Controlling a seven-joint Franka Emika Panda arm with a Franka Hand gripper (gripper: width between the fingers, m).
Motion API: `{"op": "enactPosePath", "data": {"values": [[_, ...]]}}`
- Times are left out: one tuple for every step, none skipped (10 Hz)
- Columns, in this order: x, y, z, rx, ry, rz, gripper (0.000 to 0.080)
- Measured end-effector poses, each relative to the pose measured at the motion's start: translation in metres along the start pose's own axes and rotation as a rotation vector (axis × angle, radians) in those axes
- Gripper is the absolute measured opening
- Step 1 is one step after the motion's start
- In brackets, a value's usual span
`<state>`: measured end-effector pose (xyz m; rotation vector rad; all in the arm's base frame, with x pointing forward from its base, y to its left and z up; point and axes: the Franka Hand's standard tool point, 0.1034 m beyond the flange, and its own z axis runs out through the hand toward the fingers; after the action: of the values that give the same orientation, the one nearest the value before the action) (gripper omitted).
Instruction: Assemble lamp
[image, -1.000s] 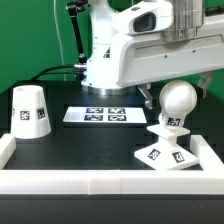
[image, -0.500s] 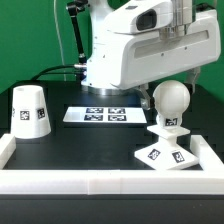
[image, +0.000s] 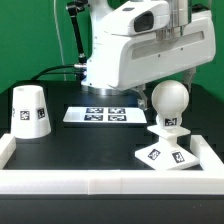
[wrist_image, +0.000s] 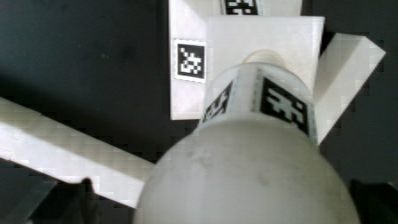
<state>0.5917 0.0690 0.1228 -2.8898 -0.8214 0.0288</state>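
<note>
Two parts joined | bulb (image: 168, 100) upright, neck in base (image: 160, 155), likely for seating | shade (image: 30, 110) well apart, unfitted | gripper (image: 186, 70) by bulb, spread

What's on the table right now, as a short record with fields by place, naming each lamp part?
exterior view's right: small square white plastic base
on it: white round plastic bulb, standing upright on its neck
exterior view's left: white tapered cup-shaped plastic shade, wide end down, alone
middle: marker board, flat on the black table
</note>
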Motion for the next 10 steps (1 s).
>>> {"op": "enactPosePath", "data": {"values": [[-0.0005, -0.0020, 0.0012, 0.001, -0.003, 0.002, 0.0699], [0.0009, -0.0044, 0.0004, 0.000, -0.002, 0.004, 0.0699], [0.0012, -0.0042, 0.0002, 0.000, -0.001, -0.014, 0.0699], [0.0013, -0.0037, -0.0001, -0.001, -0.001, -0.031, 0.0699], [0.0020, -0.0039, -0.0005, -0.003, 0.000, -0.039, 0.0699], [0.0024, -0.0036, -0.0008, -0.004, 0.001, -0.042, 0.0699], [0.0022, -0.0027, -0.0005, -0.004, 0.000, -0.041, 0.0699], [0.0010, -0.0011, 0.0007, -0.003, -0.001, -0.038, 0.0609], [0.0000, 0.0008, 0.0006, -0.003, -0.001, -0.034, 0.0609], [-0.0009, 0.0033, 0.0003, -0.003, 0.001, -0.040, 0.0574]]}}
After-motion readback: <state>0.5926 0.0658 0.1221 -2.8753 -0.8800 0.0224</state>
